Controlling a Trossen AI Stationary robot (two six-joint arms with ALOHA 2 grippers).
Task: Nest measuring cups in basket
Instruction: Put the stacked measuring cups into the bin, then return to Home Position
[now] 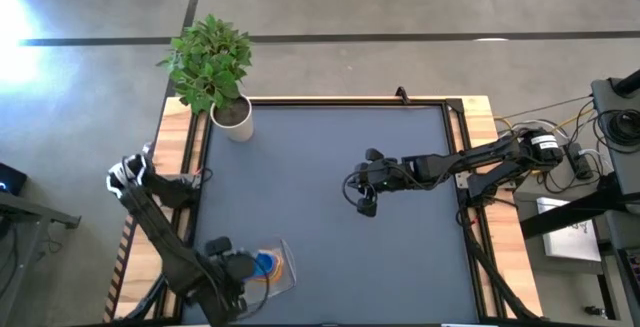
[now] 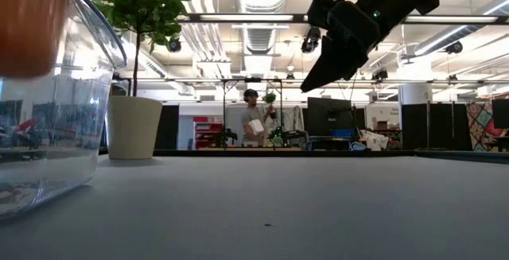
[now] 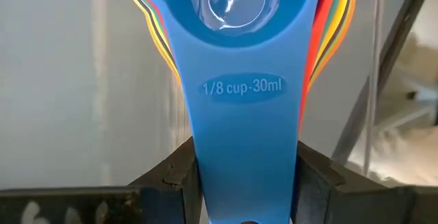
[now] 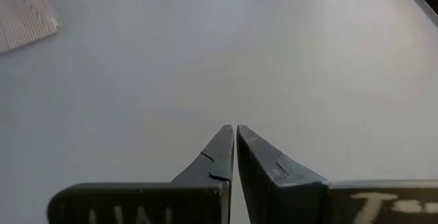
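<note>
- The left gripper (image 3: pixel 246 183) sits at the lower left of the high view, over the clear rectangular plastic basket (image 1: pixel 288 267), its two dark fingers (image 3: pixel 174 176) clamped on the flat handle of the small blue plastic measuring cup (image 3: pixel 243 80).
- Beneath the blue cup, edges of red, orange, yellow and green cups (image 3: pixel 332 18) fan out as one nested stack.
- In the low view the basket's see-through wall (image 2: pixel 56 117) fills the left edge of the frame.
- The right gripper (image 4: pixel 235 138) hangs above the middle of the dark grey table (image 1: pixel 330 157), fingertips pressed together, holding nothing.
- A white pot with a green leafy plant (image 1: pixel 232 117) stands at the table's upper left corner.
</note>
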